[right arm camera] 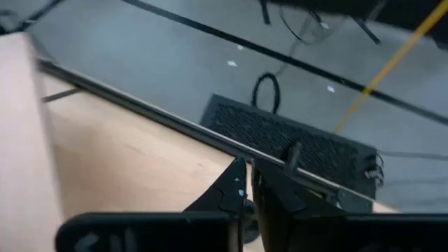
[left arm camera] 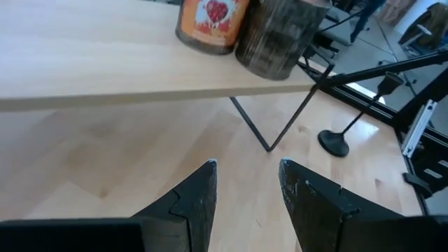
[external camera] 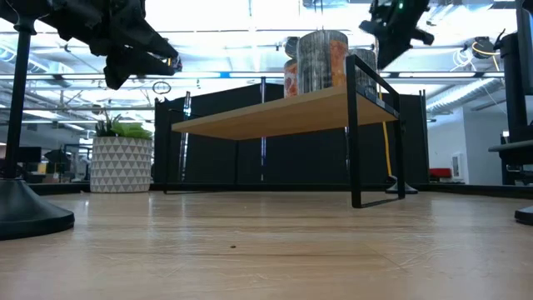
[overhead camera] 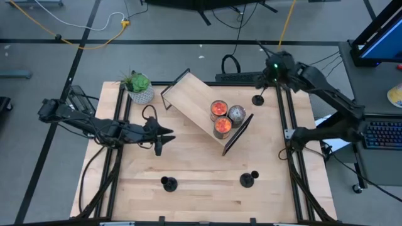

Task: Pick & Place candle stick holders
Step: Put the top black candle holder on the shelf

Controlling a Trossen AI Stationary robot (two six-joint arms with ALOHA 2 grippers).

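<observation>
Three candle stick holders are sitting on the tabletop (overhead camera: 207, 201) in the high view: the back holder (overhead camera: 258, 99) at upper right just outside the shelf's right leg frame, the front-right holder (overhead camera: 249, 179) at lower centre-right, and the front-left holder (overhead camera: 169, 184) at lower centre-left. All are standing upright, so each long axis is running vertical (stems pointing up at the overhead camera, only bases and a short stem are reading).

The right gripper (overhead camera: 274, 70) is hovering at the upper right, just above and slightly right of the back holder in the frame, nearly over it. Its jaws are showing pressed together in the right wrist view (right arm camera: 246, 183), nothing between them. A thin dark upright stub is showing just past the fingertips there, possibly that holder's stem, but I cannot tell for sure.

The left gripper (overhead camera: 164, 134) is sitting at centre-left, jaws partly apart and empty (left arm camera: 246, 196), pointing toward the wooden shelf (overhead camera: 198, 103) with its candle jars (overhead camera: 225, 116). The front-left holder is lying straight below it in the frame, well apart.

Judgement: the right arm is the nearer one for the back holder; it would need its jaws parted and a descent around the vertical stem.
</observation>
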